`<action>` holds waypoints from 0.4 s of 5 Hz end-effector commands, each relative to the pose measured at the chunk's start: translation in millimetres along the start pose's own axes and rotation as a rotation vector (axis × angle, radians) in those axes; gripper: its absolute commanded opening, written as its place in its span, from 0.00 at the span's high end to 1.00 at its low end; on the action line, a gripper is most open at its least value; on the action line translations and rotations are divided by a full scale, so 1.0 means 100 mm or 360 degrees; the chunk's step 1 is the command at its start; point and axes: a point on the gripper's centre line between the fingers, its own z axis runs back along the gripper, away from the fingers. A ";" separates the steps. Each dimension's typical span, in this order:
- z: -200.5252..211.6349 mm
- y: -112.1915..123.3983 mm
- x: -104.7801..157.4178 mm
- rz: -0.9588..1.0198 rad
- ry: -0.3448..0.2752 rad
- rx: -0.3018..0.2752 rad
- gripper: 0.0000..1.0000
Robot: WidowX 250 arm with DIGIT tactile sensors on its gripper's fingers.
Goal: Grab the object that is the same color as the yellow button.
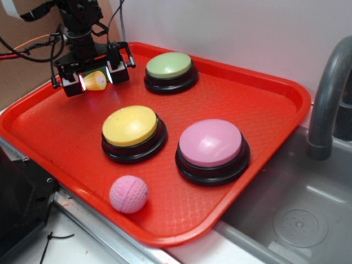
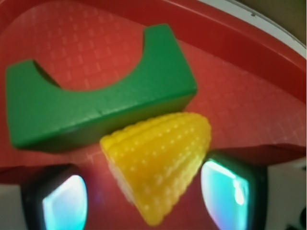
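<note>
the gripper (image 1: 94, 81) hangs at about ten o'clock on the red tray (image 1: 264, 104), its fingers (image 2: 230, 191) spread with the yellow corn piece (image 1: 95, 81) between them but, in the wrist view, a gap on either side — it brackets the corn without pinching, likely lined up for the close because this piece matches the yellow button (image 1: 132, 132) at the tray's centre. the green block (image 2: 96, 100) lies just behind the corn, touching or nearly so, which could crowd the grasp. the tray is textured plastic beside a grey sink (image 1: 297, 220) — with the green button (image 1: 170, 71) at twelve, pink button (image 1: 212, 149) at four, pink ball (image 1: 128, 193) at six.
</note>
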 end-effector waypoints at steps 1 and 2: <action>0.05 0.11 0.20 0.0097 -0.0051 -0.0024 0.00; 0.03 0.14 0.22 0.0124 -0.0051 -0.0028 0.00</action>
